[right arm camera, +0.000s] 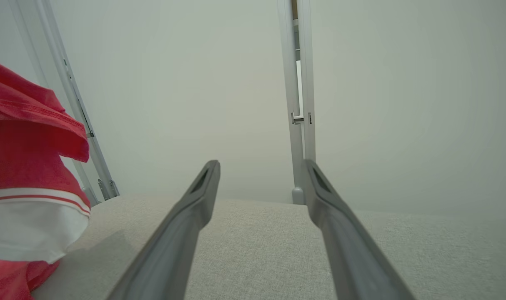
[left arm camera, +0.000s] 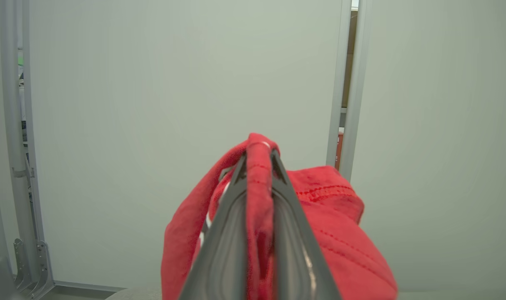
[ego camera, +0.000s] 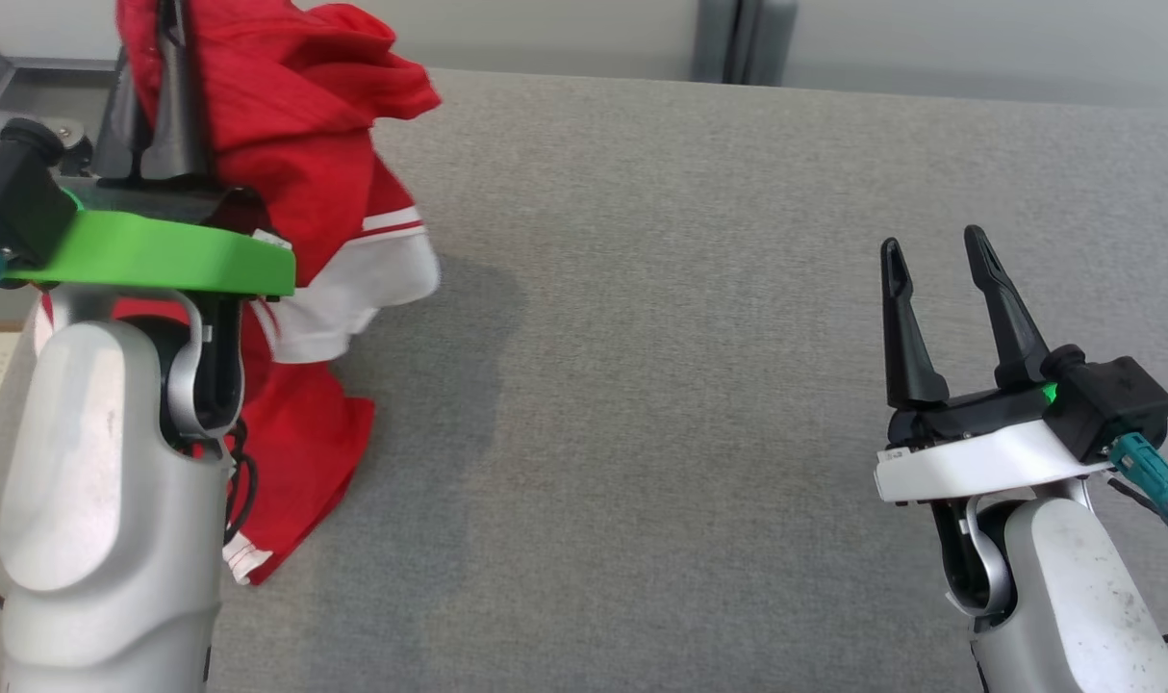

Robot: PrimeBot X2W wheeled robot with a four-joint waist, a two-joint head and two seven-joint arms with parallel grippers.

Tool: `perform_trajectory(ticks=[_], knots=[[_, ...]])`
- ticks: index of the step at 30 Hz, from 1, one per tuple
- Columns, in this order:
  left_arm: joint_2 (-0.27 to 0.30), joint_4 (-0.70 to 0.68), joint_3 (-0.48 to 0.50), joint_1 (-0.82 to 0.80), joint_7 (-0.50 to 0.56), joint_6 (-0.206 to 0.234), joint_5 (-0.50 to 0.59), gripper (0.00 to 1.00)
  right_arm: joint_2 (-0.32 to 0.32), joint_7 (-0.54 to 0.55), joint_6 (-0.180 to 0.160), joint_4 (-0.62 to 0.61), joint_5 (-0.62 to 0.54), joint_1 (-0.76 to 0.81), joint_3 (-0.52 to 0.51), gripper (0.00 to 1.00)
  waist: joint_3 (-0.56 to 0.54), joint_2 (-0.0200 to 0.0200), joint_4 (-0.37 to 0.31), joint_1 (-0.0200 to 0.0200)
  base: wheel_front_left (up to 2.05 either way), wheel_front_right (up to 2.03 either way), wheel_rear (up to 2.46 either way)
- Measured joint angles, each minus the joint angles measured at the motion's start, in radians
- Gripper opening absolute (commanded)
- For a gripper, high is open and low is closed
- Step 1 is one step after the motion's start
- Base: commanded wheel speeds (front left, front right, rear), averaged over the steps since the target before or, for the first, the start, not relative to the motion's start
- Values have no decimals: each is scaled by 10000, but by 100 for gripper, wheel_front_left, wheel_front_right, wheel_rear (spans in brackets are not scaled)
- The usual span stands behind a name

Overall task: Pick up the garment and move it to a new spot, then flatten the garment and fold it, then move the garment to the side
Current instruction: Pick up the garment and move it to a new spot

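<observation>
Garment: the red knit shirt with white striped trim [ego camera: 295,144] hangs bunched above the left end of the grey woven tabletop [ego camera: 690,385].
Long axis: I judge it runs vertically, from the pinch down toward the tabletop, and its loose end points down.
Left gripper [left arm camera: 259,154]: pressed together on a fold of the shirt, raised over the tabletop's left end.
Right gripper [ego camera: 933,245]: fingers spread, empty, over the tabletop's right part.
Key relation: the shirt lies well apart, leftward of my free right gripper, so the left arm is nearer.

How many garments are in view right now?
1: a red garment with white trim, hanging from the shut left gripper over the gray table's left side. Another could be hidden behind the left arm.
</observation>
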Motion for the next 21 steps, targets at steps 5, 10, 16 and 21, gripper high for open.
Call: perform_trajectory(ticks=[5,10,16,21], knots=[[-151,-368,-351,136,198,134,215,0,6,0,0,-259,178,-25,-13,100,78,0,-778,0,0,0,0],[-462,-351,-855,128,337,219,353,0,-6,0,0,-520,474,-105,-251,100,280,0,-1719,0,0,0,0],[-828,554,-1402,133,-21,577,775,0,-8,0,0,-627,895,-135,-163,100,604,0,-2908,0,0,0,0],[-1133,1455,-1902,-13,-397,811,750,0,-12,0,0,-683,1147,-150,-213,100,909,0,-3914,1,0,0,0]])
